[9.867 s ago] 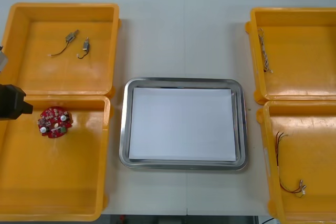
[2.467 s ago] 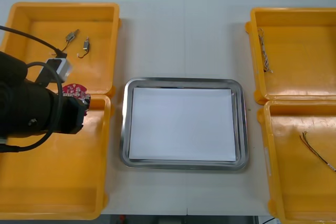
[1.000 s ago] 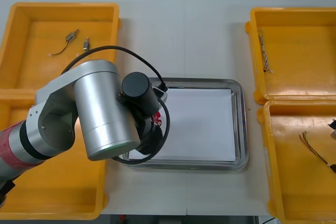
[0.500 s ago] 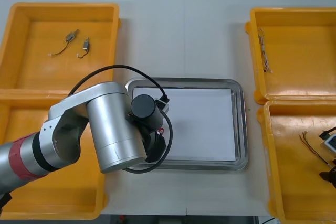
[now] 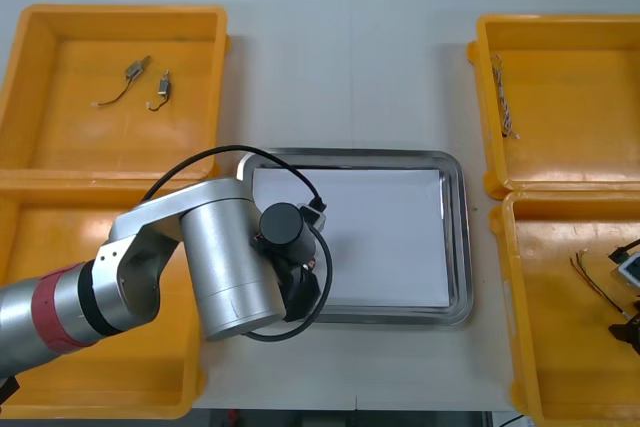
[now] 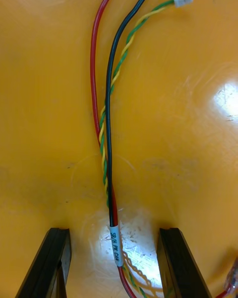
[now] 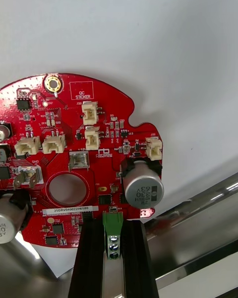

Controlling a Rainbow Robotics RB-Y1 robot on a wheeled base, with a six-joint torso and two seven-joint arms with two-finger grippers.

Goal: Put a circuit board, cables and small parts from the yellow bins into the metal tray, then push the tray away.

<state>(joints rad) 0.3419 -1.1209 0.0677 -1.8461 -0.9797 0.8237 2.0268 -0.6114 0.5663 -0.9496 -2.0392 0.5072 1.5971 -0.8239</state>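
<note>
Left wrist view: left gripper (image 7: pixel 113 226) is closed narrowly on the green connector at the edge of the circuit board (image 7: pixel 74 149). The board sticks out ahead of the fingers over the white lining of the tray (image 5: pixel 455 162), with the shiny rim close behind the fingers. I cannot tell whether the board touches the lining.

- Change: ten seconds back the board lay in the near bin on the left. The arm has since lifted it, swung in over the tray's near corner and sunk lower in the last second.
- Right gripper (image 6: pixel 114 231) has come down into its bin (image 6: pixel 188 79). Its fingers are wide apart, holding nothing. The cable (image 6: pixel 111 129) runs between them, its labelled end level with the tips.

My reading: the board is as good as delivered and only needs releasing. The cable pick looks ready to close. Small parts (image 5: pixel 148 89) are untouched, well apart from both grippers.
</note>
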